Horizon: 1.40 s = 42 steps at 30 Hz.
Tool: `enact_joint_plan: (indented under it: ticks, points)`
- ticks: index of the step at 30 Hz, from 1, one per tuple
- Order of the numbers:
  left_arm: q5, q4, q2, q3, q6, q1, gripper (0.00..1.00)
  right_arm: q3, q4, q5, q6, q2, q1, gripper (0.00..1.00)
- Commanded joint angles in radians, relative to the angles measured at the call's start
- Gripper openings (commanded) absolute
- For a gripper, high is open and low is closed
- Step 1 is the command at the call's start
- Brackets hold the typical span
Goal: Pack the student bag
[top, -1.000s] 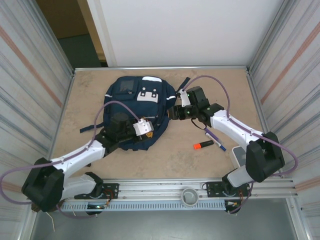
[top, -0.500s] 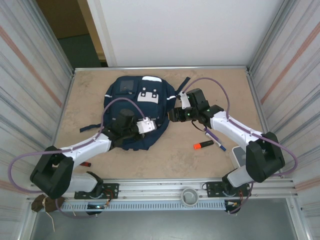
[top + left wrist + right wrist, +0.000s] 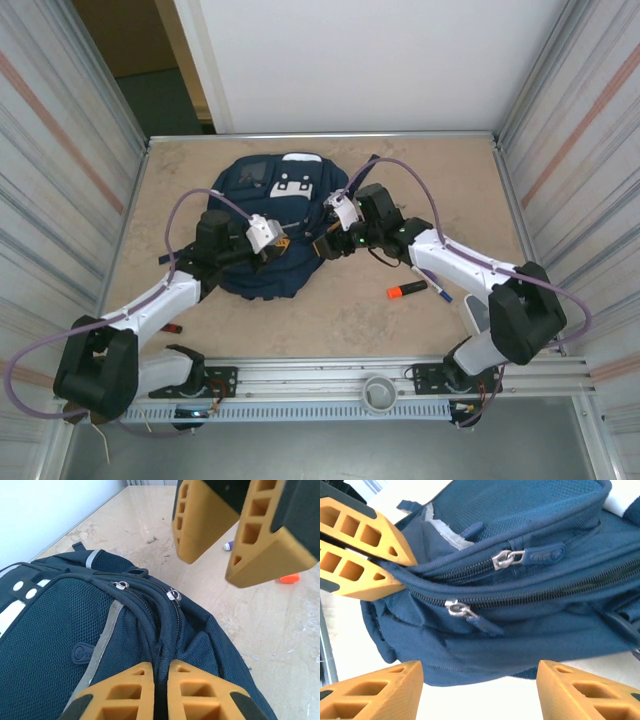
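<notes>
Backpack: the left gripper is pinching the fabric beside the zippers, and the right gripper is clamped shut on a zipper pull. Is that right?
Not quite. The left gripper is pinching the backpack fabric beside the zippers, but the right gripper is open. The right wrist view shows its fingers wide apart and clear of the zipper pull.

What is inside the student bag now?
The inside of the student bag is hidden: both zippers in view are closed. Its outer navy fabric shows, pinched by the left pincer beside the zippers; the right pincer stands open nearby.
</notes>
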Motion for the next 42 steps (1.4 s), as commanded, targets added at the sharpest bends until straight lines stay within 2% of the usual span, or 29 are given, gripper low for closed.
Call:
enact_joint_plan:
  ticks: [1, 8, 14, 19, 23, 30, 42]
  points:
    - [0.104, 0.122, -0.035, 0.002, -0.06, 0.007, 0.04, 0.052, 0.024, -0.067, -0.071, 0.059, -0.003, 0.59]
    - [0.107, 0.11, -0.035, 0.005, -0.056, 0.008, 0.04, 0.091, 0.061, -0.102, -0.075, 0.14, 0.0, 0.55]
    - [0.107, 0.102, -0.033, 0.005, -0.051, 0.008, 0.04, 0.122, 0.069, -0.135, -0.086, 0.184, 0.003, 0.48]
    - [0.091, 0.099, -0.034, 0.0, -0.045, 0.008, 0.04, 0.114, 0.061, -0.112, -0.086, 0.177, 0.001, 0.2]
    - [0.091, 0.1, -0.042, -0.012, -0.04, 0.014, 0.05, 0.075, 0.057, -0.045, -0.057, 0.141, -0.024, 0.07]
    - [0.119, 0.116, -0.065, -0.04, -0.034, 0.03, 0.05, 0.048, 0.03, 0.012, 0.042, 0.121, -0.118, 0.0]
    - [0.128, 0.116, -0.093, -0.06, -0.032, 0.05, 0.06, 0.15, -0.09, 0.169, 0.151, 0.218, -0.182, 0.0]
